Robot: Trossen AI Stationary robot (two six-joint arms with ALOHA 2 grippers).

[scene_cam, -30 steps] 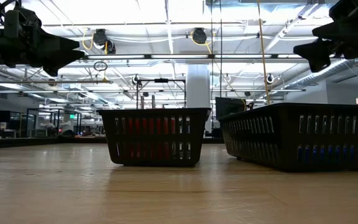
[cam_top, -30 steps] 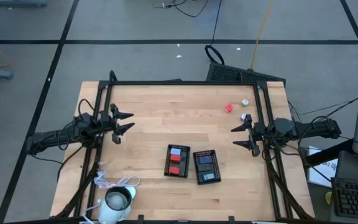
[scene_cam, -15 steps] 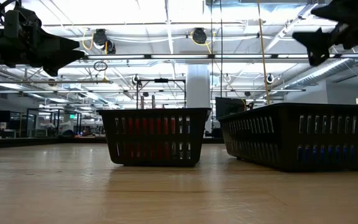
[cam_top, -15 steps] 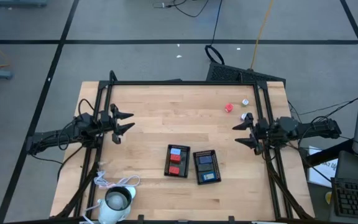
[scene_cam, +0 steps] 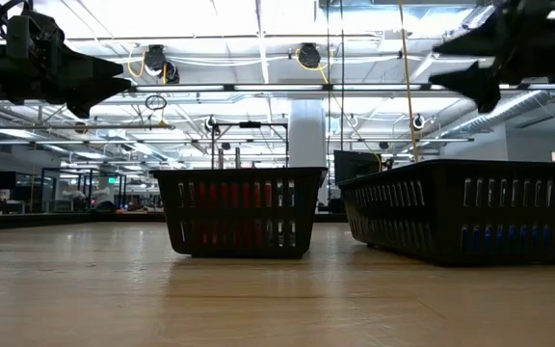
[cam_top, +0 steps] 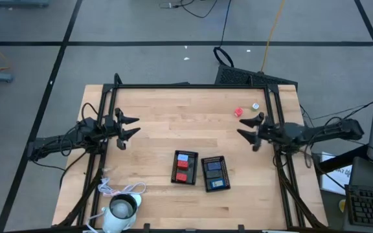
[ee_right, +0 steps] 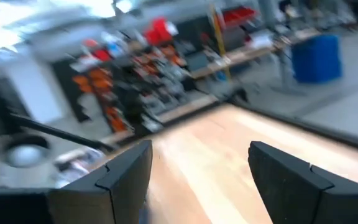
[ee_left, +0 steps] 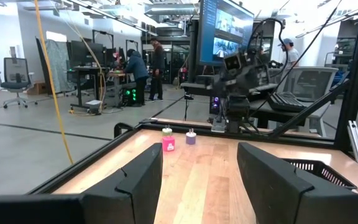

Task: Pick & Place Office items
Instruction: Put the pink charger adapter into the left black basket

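Tools both apart, empty: right tool (cam_top: 248, 131) near red block (cam_top: 238, 112) and white bit (cam_top: 255, 106), far right; left tool (cam_top: 129, 127) hovers left. Trays (cam_top: 185, 167) mid-bench hold probably blocks.

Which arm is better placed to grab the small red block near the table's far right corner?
Right. The right gripper, open, hovers just beside the small red block; the left gripper waits across the table.

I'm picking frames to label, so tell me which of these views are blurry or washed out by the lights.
Right wrist view: heavily motion-smeared, the room behind reduced to streaks, only the dark fingers readable. Low view: bright ceiling lights glare above, both trays backlit and dark. High view: even light, sharp. Left wrist view: sharp, though the small pieces sit far off.
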